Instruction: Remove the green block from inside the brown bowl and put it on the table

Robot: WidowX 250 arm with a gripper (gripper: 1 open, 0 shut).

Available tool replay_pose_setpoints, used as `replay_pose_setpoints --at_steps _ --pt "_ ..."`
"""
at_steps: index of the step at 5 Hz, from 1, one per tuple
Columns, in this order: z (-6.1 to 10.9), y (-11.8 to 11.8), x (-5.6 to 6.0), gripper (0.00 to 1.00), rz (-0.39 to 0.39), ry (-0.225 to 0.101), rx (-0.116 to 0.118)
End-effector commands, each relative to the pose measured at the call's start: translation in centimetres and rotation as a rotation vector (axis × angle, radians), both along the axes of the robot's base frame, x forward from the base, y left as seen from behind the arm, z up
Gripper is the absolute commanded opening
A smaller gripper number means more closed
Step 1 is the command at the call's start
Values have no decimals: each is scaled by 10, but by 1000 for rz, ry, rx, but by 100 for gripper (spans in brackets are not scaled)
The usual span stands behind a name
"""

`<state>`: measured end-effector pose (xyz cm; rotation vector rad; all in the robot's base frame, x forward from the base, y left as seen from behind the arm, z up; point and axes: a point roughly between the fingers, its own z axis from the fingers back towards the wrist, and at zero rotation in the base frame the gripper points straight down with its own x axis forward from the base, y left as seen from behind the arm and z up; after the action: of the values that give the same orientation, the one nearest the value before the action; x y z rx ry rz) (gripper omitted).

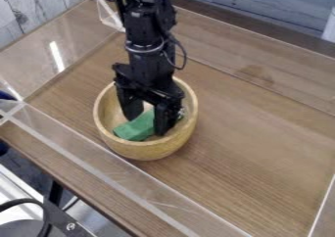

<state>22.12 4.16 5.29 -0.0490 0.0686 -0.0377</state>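
Observation:
The brown bowl (112, 141) sits on the table (249, 143) left of centre. Inside it lies the green block (131, 131), its left end showing and the rest hidden behind my fingers. My gripper (148, 121) points straight down into the bowl, open, with one black finger on each side of the block. Whether the fingers touch the block I cannot tell.
Clear acrylic walls (78, 177) edge the table along the front and left. The black arm (144, 25) rises from the bowl toward the top of the view. Bare wood stretches to the right of the bowl.

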Motion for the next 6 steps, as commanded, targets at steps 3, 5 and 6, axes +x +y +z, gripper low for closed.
replay_pose_setpoints --at_steps 3,5,6 --pt "15 8 16 100 15 -73 19" --pt "9 10 18 100 20 -64 27" --pt "8 11 18 100 24 -63 29"
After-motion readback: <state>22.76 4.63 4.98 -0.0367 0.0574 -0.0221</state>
